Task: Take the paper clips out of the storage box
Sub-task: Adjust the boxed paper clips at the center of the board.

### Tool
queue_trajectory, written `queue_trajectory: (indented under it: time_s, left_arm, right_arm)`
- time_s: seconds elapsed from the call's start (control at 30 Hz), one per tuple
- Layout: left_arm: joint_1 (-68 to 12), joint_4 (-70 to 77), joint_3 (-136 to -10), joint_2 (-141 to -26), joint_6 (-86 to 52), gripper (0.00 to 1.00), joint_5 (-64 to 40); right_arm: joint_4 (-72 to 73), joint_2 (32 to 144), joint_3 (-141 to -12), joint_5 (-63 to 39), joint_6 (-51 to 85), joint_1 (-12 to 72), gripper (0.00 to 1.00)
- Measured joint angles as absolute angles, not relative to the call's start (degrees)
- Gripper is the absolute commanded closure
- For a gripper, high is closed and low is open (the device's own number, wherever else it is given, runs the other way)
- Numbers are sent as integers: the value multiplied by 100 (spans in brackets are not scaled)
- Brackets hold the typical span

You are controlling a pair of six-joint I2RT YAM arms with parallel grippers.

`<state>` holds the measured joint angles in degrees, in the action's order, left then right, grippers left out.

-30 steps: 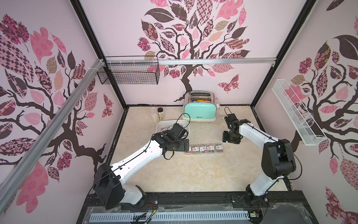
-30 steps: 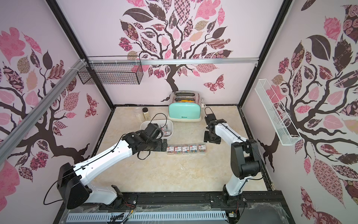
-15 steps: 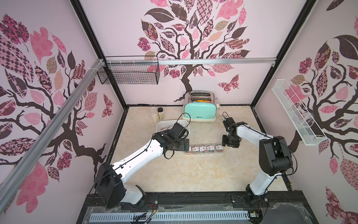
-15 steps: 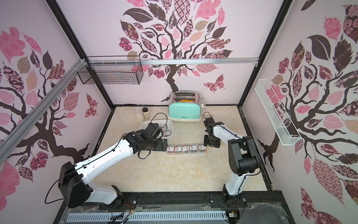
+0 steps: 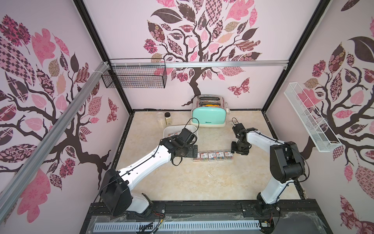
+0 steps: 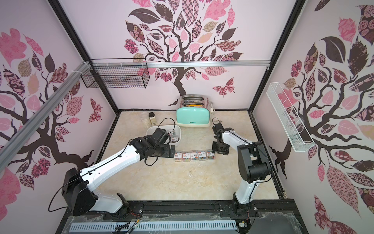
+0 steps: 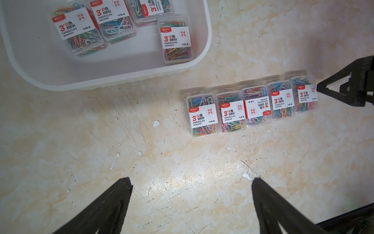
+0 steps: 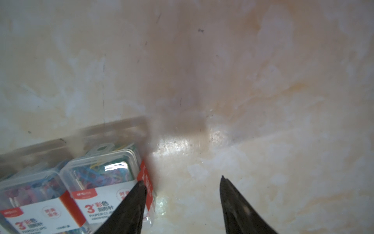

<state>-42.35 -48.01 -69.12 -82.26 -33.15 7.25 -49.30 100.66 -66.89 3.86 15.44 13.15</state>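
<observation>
The white storage box (image 5: pixel 168 129) sits left of the toaster, and the left wrist view shows several cases of paper clips (image 7: pixel 176 43) lying in it. Several more cases stand in a tight row (image 5: pixel 212 156) on the table in both top views. My left gripper (image 7: pixel 191 179) hangs open over bare table between the box and the left end of the row. My right gripper (image 8: pixel 181 180) is low at the row's right end, open. One of its fingers (image 8: pixel 129 204) lies over the edge of the end case (image 8: pixel 105 174), and only bare table shows between its fingers.
A mint-green toaster (image 5: pixel 208 118) stands at the back wall with two clear jars (image 5: pixel 160 119) to its left. A black wire basket (image 5: pixel 135 76) hangs on the back rail and a white wire basket (image 5: pixel 309 117) on the right wall.
My right gripper has come down and in toward the right end of the row. The left arm has barely moved.
</observation>
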Motion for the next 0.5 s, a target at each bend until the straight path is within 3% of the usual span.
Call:
queue_trajectory:
  time_s: [0.3, 0.5]
  left_arm:
    - [-4235, -4742, -6912, -8267, -3317, 2, 740]
    - [-4219, -4729, -6932, -8357, -3317, 2, 770]
  right_arm:
    - [-4923, 10066, -6689, 373, 1540, 1363, 37]
    - [-4928, 10064, -6689, 416, 1546, 1363, 27]
